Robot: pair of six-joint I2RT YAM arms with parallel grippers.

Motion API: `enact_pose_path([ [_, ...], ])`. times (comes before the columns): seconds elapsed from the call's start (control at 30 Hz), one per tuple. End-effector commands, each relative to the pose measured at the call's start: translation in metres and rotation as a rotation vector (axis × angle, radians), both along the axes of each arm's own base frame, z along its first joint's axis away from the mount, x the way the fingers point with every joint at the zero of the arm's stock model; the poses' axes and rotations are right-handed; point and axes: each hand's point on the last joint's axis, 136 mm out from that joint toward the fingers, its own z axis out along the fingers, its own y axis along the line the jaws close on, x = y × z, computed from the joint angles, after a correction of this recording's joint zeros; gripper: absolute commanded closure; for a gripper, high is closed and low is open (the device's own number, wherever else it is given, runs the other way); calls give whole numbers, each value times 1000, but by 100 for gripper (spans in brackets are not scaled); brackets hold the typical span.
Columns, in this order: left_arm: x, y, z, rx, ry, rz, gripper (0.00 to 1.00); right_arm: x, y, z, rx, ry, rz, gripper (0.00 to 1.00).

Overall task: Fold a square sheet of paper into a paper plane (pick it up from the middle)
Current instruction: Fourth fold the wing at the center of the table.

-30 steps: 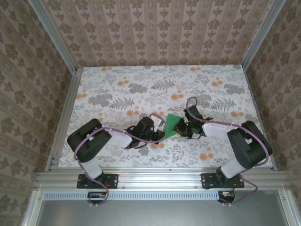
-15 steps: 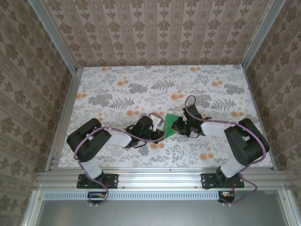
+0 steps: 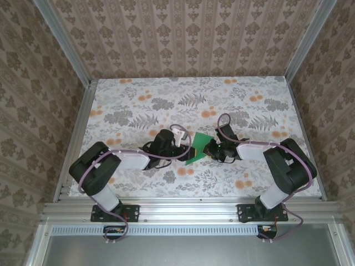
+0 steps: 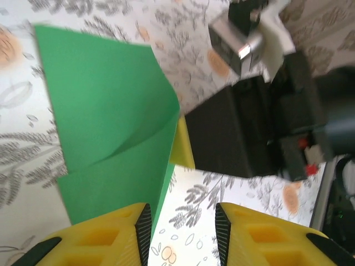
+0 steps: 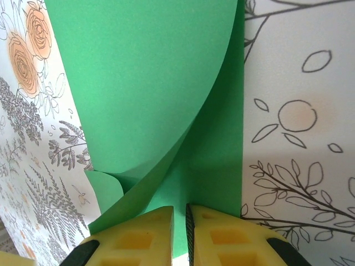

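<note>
Top view: the paper (image 3: 198, 147) lies between the grippers, its long axis slanting toward the left gripper (image 3: 184, 153); the right gripper (image 3: 211, 148) meets its right edge.

Left wrist: jaws parted, gripping nothing, with the paper (image 4: 105, 105) just ahead-left.

Right wrist: jaws slightly parted over the paper's near edge, and the sheet curls up ahead.

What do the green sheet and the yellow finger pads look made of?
The green sheet: thin paper, matte, uniform colour; it curls in a soft curve and holds a crease. The yellow finger pads: likely moulded or printed plastic, matte; rigid-looking blocks with square recesses.
</note>
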Motion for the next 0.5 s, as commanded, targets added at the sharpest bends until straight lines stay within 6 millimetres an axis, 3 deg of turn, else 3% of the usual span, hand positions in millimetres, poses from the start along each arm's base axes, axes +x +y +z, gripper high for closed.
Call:
enact_pose_path([
  [0.0,15,6,8,-9,63,64,62,-10,-9,-14,-39,36,-1,84],
  [0.3,29,8,-37,147,226,119,76,-10,-9,-18,-37,40,-2,83],
  [0.47,25,3,-44,168,263,83,80,-11,-10,-18,-25,29,-10,84],
])
